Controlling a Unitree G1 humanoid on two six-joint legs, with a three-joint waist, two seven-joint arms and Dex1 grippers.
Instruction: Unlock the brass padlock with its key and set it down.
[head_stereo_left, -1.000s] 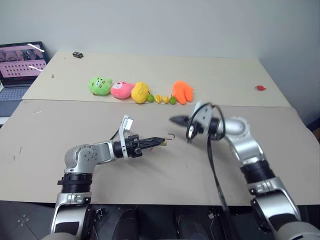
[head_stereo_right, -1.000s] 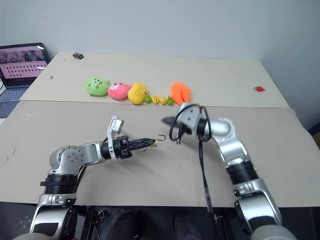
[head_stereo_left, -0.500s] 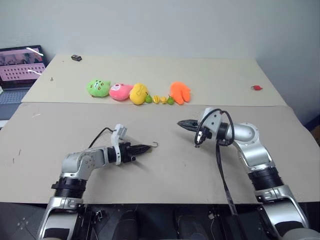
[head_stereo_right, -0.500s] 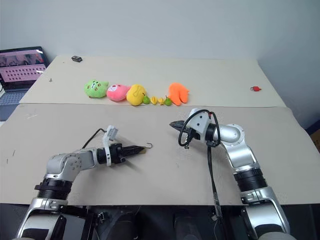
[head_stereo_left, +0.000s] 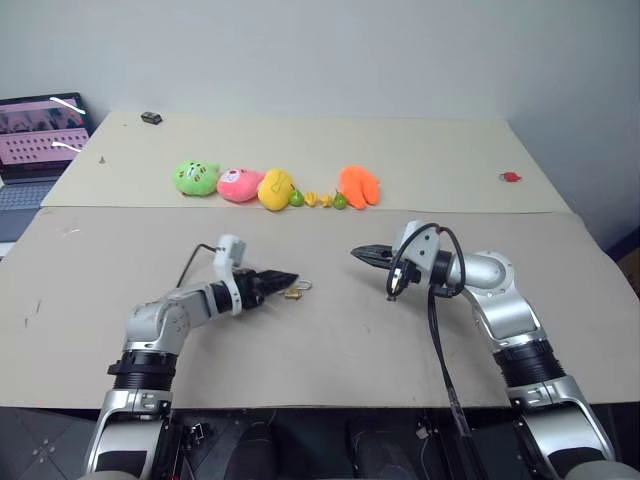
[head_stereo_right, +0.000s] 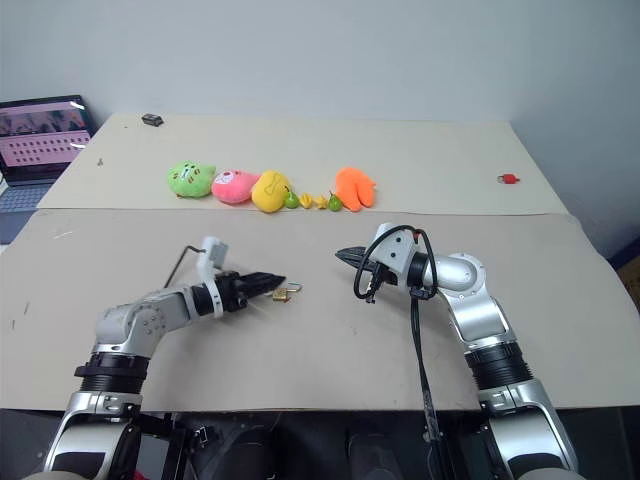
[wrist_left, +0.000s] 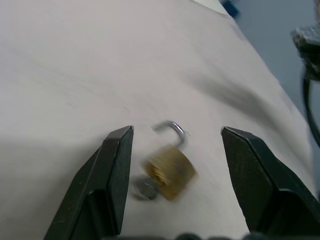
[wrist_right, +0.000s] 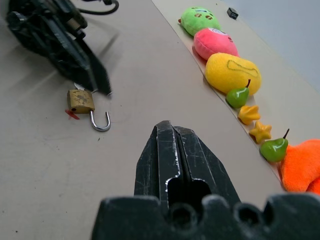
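The small gold-coloured brass padlock (wrist_left: 170, 170), shackle swung free, is now lying on the tan table (head_stereo_left: 330, 340) between the left gripper (wrist_left: 175, 150) fingers, which are spreading wide after clamping it; the right gripper (wrist_right: 175, 135) is staying pinched closed, sitting higher; bare tabletop surrounding.

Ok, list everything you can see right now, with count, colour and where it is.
padlock: one, brass, shackle open, on the near table between the left fingers
plush toys: four, green, pink, yellow, orange, in a row on the far table
toy fruits: four, small, green and yellow, between the yellow and orange plush
red object: one, far table, right edge
dark object: one, far left corner
laptop: one, screen lit, left of the tables
tables: two, beige
left gripper: fingers open around the padlock
right gripper: fingers shut, over the near table
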